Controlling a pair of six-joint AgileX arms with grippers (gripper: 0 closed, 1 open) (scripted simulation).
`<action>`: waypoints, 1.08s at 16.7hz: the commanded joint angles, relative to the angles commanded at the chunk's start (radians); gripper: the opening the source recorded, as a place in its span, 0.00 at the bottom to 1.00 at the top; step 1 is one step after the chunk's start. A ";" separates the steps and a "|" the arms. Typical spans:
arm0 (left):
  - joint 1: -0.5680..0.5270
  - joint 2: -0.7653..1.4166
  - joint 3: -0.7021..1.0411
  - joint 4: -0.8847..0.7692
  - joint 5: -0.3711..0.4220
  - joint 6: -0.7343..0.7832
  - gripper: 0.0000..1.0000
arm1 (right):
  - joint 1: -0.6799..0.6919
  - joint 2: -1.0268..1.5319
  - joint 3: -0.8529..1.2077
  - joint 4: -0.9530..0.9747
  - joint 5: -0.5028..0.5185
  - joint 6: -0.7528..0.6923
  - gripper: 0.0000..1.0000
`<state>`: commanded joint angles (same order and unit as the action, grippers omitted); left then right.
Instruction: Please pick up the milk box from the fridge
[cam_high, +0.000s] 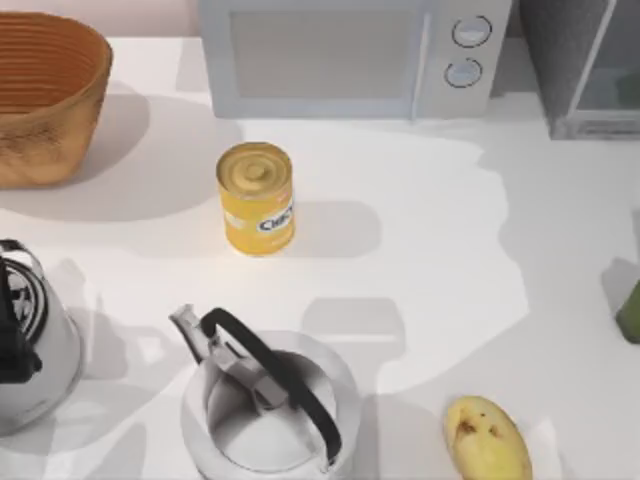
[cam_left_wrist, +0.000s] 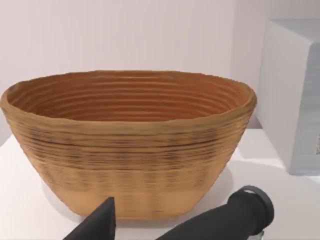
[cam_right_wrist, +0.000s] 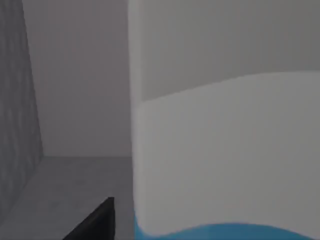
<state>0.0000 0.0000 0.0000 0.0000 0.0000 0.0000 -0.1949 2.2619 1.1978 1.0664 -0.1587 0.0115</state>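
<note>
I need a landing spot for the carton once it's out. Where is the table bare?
The widest bare patch lies right of the yellow can, between the microwave and the mango. The near left is crowded: two kettles and the basket.

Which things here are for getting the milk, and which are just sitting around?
For the job:
milk box, close in the right wrist view
fridge, top view's far right

Just lying about:
yellow can
microwave
basket
kettle
second kettle
mango
</note>
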 joint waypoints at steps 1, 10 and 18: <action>0.000 0.000 0.000 0.000 0.000 0.000 1.00 | 0.000 0.000 0.000 0.000 0.000 0.000 1.00; 0.000 0.000 0.000 0.000 0.000 0.000 1.00 | 0.000 0.000 0.000 0.000 0.000 0.000 0.47; 0.000 0.000 0.000 0.000 0.000 0.000 1.00 | 0.000 0.000 0.000 0.000 0.000 0.000 0.00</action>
<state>0.0000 0.0000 0.0000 0.0000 0.0000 0.0000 -0.1949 2.2619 1.1978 1.0664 -0.1587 0.0115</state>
